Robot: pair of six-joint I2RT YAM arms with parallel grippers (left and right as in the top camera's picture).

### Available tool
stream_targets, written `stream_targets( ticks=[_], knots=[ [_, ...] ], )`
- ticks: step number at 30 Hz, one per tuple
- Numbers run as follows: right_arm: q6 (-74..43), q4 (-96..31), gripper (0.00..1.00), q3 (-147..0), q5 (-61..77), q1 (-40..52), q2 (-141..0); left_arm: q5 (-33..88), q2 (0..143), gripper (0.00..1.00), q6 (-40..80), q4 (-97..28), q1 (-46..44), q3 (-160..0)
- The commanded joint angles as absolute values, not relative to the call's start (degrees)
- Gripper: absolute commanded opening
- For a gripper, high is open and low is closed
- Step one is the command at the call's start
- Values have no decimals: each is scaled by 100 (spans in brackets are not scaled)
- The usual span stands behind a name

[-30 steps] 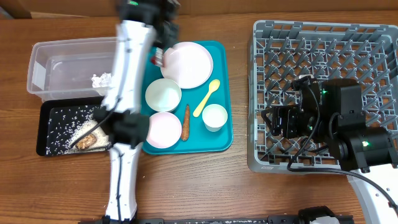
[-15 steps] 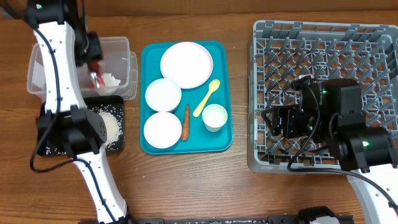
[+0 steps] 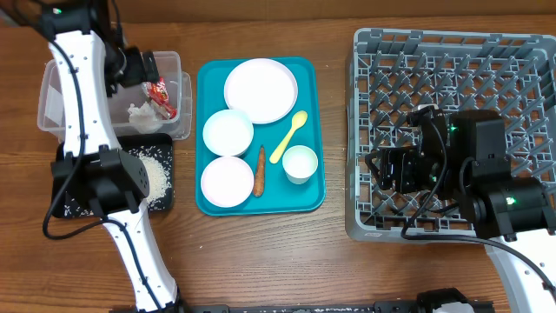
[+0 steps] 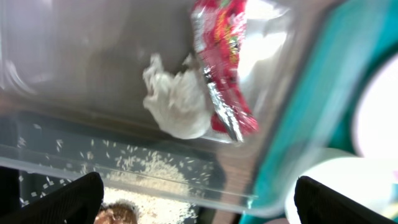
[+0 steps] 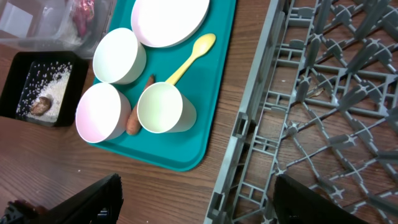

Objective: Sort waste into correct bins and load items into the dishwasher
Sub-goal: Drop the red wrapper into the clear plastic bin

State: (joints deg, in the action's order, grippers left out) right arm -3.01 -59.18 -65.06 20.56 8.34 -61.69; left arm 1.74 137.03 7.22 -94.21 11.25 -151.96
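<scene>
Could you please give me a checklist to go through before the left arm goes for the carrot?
1. Wrapper lies in tub, free of left fingers: ok.
2. Left fingers open and empty: ok.
3. Finger room round carrot: cannot tell; it lies right beside a bowl.
4. Black tray has bare floor for it: ok.
5. Right fingers open, empty, off the teal tray: ok.
</scene>
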Motion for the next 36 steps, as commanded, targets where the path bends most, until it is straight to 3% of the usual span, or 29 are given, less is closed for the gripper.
stream_targets(
  ticks=[1,12,17,23,30,36],
  knots=[
    [-327,-5885,80,-6584,2069,823,-6176,773,13426,100,392,-9682,1063,-16162],
    [-329,-5990,80,-6584,2073,823,-6176,1271,12060,92,454,-9682,410,-16263],
    [-327,-5988,80,-6584,2204,823,-6176,1162,11295,87,451,-9682,-307,-15095],
    [-327,-5940,80,-6584,2200,823,-6176,1236,10973,88,515,-9664,-1044,-13413],
    [-327,-5819,80,-6584,2200,823,-6176,1205,11017,86,464,-8331,-1979,-11465],
    [-327,-5889,80,-6584,2202,823,-6176,1035,11124,75,1035,-7059,-2443,-10245]
  ],
)
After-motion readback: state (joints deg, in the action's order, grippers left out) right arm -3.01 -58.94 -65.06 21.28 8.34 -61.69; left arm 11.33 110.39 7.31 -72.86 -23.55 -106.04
